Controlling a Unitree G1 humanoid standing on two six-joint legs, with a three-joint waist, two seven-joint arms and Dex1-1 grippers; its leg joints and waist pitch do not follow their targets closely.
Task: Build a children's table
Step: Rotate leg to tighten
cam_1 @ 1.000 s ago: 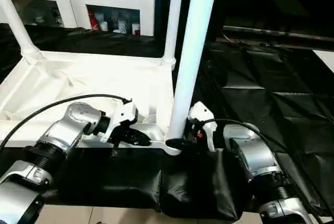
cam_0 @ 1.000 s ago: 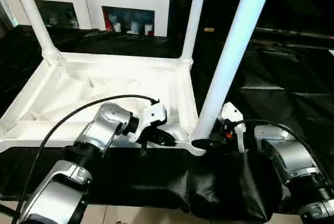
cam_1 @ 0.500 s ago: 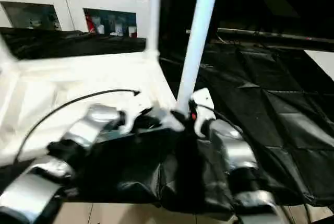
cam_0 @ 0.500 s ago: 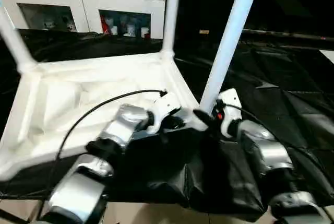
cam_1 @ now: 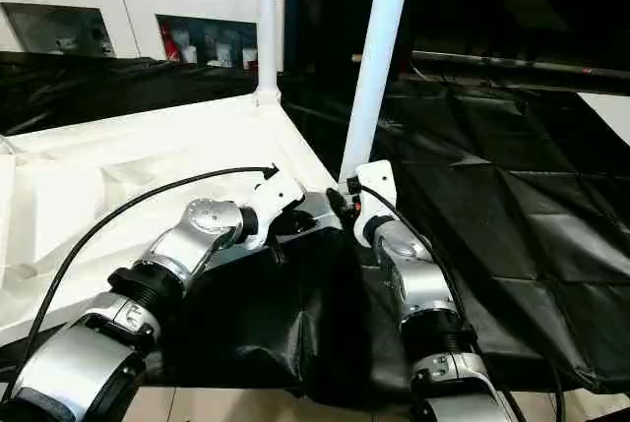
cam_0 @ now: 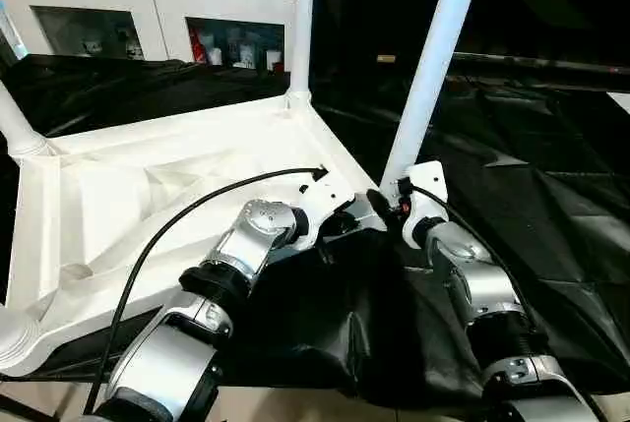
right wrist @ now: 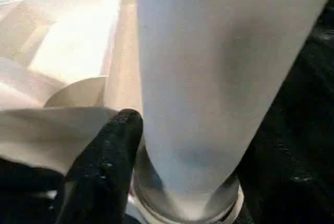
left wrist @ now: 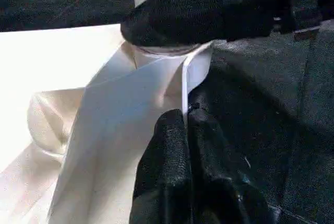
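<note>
Tabletop [cam_0: 148,196] lies upside down on black sheet [cam_0: 551,196], ribbed underside up, w/ cabinet [cam_0: 148,9] behind it. Near leg [cam_0: 433,68] stands upright in the tabletop's corner socket nearest the grippers. Another leg [cam_0: 302,19] is upright in the far corner, toward the cabinet. A 3rd leg [cam_0: 15,122] rises from the corner at the tabletop's left end, and a socket base [cam_0: 20,338] shows at the close left corner.

L gripper [cam_0: 345,225] is pinched tight on the tabletop's thin rim [left wrist: 184,85], just beside the near leg's socket. R gripper [cam_0: 386,204] wraps the foot of the near leg right above the socket; one finger [right wrist: 104,161] presses against the tube, jaws spread about the tube's width.
</note>
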